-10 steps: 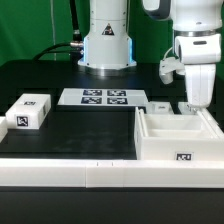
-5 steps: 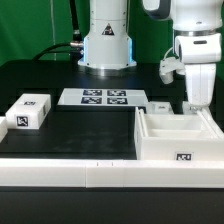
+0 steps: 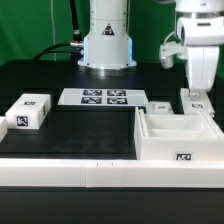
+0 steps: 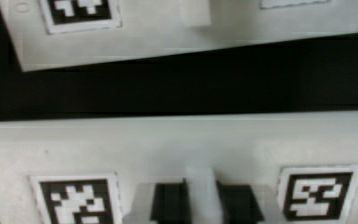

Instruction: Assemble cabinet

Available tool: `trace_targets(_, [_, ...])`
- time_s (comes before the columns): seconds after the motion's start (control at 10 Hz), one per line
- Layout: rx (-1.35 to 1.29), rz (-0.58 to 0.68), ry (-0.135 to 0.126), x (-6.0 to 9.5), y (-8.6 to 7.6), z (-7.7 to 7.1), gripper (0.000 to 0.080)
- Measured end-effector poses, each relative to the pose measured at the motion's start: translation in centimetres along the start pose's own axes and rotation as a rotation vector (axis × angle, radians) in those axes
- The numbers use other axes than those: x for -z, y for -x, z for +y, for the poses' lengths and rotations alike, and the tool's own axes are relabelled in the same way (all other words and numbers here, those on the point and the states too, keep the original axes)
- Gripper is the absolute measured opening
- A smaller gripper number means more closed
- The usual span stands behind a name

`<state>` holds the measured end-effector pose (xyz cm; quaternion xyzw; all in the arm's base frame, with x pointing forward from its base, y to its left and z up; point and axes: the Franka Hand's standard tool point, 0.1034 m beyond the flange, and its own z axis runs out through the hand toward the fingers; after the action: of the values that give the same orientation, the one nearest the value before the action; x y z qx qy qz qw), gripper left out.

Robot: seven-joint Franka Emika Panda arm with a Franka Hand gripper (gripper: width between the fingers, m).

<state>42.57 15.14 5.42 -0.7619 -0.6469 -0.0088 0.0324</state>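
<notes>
the cabinet body point(image 3: 178, 138) sits on the desk point(image 3: 90, 125), near the marker board point(image 3: 95, 97) and toward the exterior view's right of it. i judge it is stiff, light plastic with smooth, maybe slippery walls, so i would grip a thin wall. my claw point(image 4: 197, 201) holds up a flat tagged panel by its thin handle behind the body, fingers almost together.

White arm upright at the exterior view's right, pincer point(image 3: 197, 93) pointing down, its 2 fingers point(image 4: 169, 202) nearly together
</notes>
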Motion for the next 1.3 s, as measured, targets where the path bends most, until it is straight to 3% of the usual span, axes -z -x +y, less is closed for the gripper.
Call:
trace_targets(0.3, [0.014,-0.009,0.01,0.9,2.8,0.9,0.007])
trace_targets(0.7, [0.011,-0.009,0.006,0.7,2.9,0.9,0.007])
trace_targets(1.3, [-0.003,-0.001,0.014,0.8,3.1,2.7,0.007])
